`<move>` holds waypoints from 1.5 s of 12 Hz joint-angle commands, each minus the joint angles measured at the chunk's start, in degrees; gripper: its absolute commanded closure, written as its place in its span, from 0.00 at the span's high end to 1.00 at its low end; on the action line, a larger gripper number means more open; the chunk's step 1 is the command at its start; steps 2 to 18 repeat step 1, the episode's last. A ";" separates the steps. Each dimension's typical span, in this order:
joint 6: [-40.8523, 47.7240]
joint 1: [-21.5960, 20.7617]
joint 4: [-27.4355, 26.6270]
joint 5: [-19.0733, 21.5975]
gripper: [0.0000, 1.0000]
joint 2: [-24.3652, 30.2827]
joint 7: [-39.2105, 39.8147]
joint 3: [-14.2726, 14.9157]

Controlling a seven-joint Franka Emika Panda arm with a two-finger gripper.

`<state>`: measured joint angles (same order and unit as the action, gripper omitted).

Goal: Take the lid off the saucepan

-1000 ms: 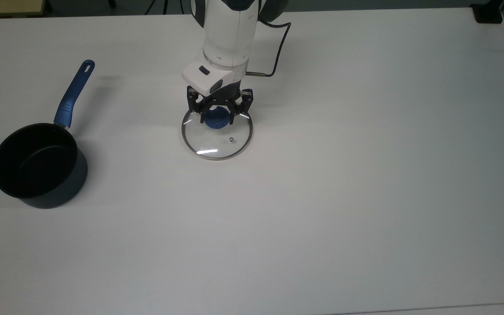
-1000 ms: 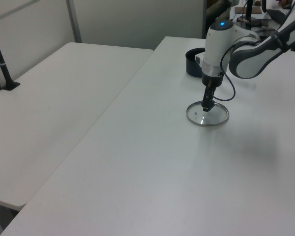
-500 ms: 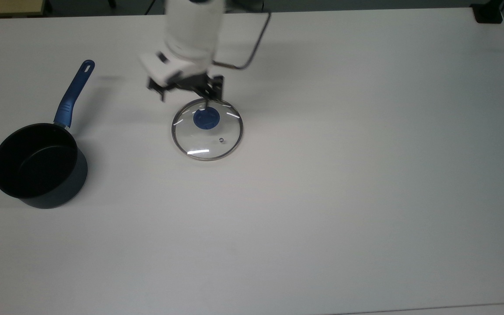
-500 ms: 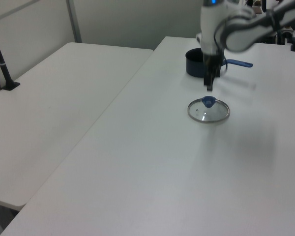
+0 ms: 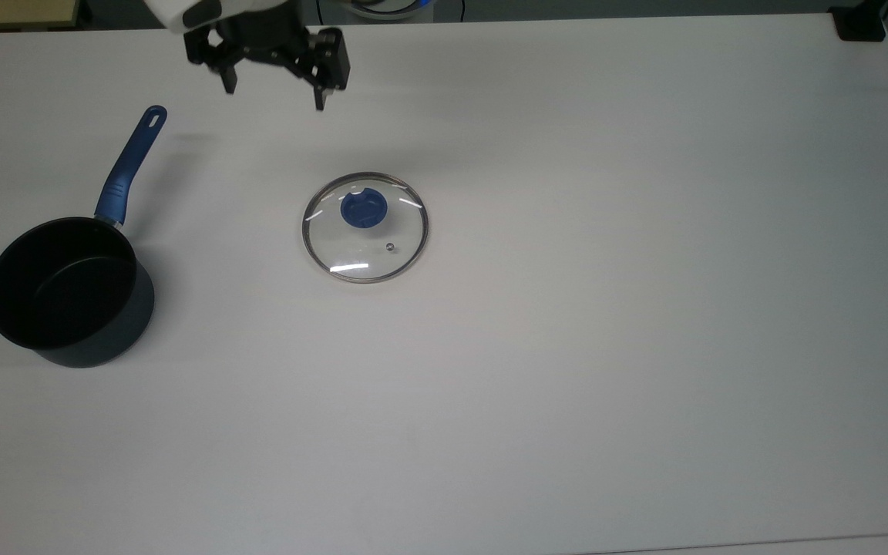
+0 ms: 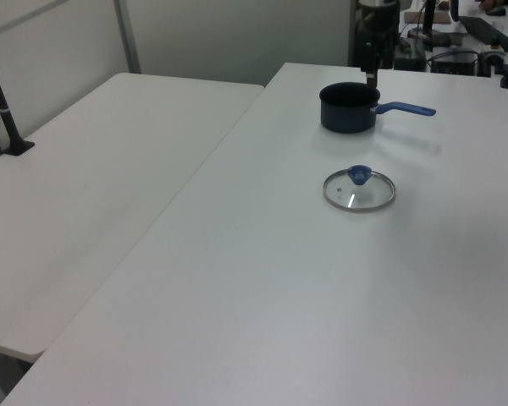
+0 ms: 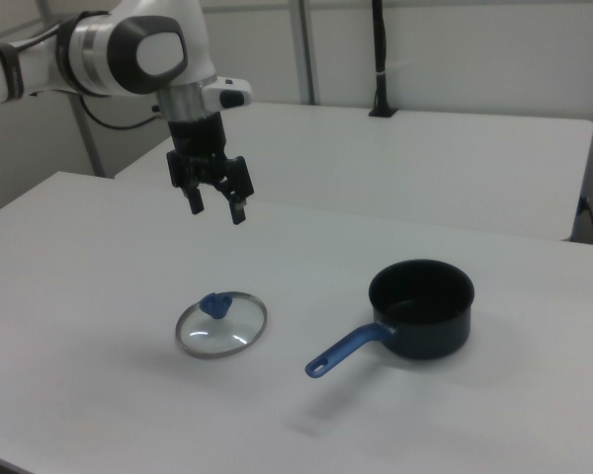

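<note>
Claw [image 5: 273, 91] hangs high above the table [image 5: 644, 308], fingers spread wide and holding nothing; in the top view it sits at about 11 o'clock from the lid [image 5: 365, 227]. We find the lid flat on the table, knob up, well apart from the pan [image 5: 66, 289], which stands uncovered at the lid's 9 o'clock. We judge the task done, with nothing left but retreat. Table is plain white; a second white table [image 7: 455, 168] and pale partition walls [image 6: 220, 38] lie beyond.
</note>
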<state>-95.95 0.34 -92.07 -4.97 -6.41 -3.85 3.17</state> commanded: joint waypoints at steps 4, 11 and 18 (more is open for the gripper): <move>1.39 0.10 -0.30 1.28 1.00 0.62 0.77 -0.53; 1.39 0.10 -0.30 1.28 1.00 0.62 0.77 -0.53; 1.39 0.10 -0.30 1.28 1.00 0.62 0.77 -0.53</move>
